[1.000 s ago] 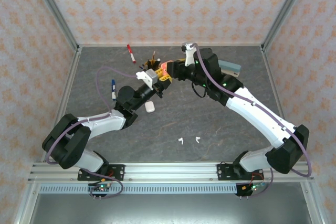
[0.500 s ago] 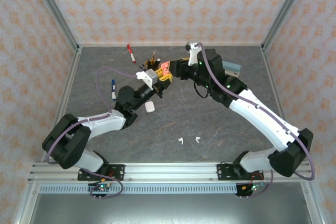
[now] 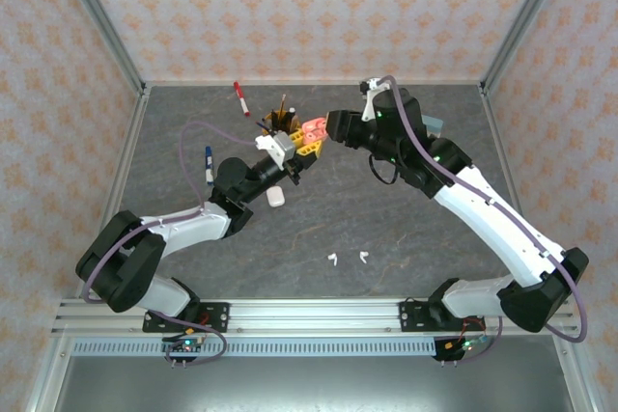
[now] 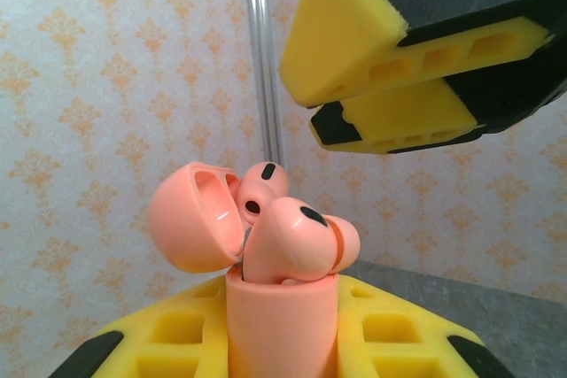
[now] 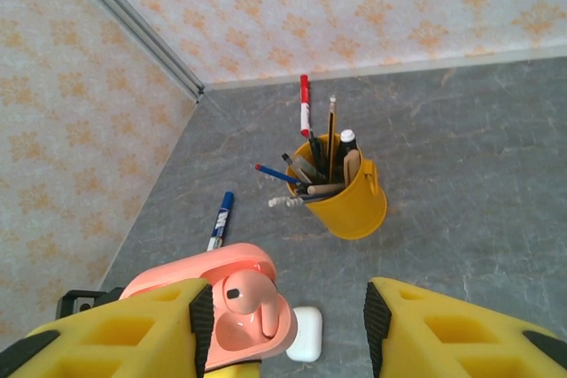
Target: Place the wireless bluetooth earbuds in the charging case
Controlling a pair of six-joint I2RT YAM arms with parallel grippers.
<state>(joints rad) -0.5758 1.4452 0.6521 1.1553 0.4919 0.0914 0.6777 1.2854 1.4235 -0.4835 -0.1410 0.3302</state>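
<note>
The left gripper [image 3: 301,149] has its jaws clenched on the base of a pink charging case [image 4: 282,329] and holds it up above the table [image 3: 386,229], a little right of the yellow cup [image 5: 347,199]. The case's lid [image 4: 193,215] is hinged back and open. Two pink earbuds [image 4: 299,242] sit in the case, their rounded heads standing above its rim, one behind the other.

The right gripper [image 3: 331,128] hangs just beside the open case with its jaws spread and nothing between them.

The yellow cup stands at the far middle of the table, with pens and pencils [image 5: 312,170] leaning out of it. A white case [image 3: 276,197] lies shut on the table nearer than the cup. Two white earbuds [image 3: 331,259] lie loose side by side at the near middle. A red marker [image 3: 239,98] lies by the far edge, and a blue marker [image 3: 209,163] lies to the left.
</note>
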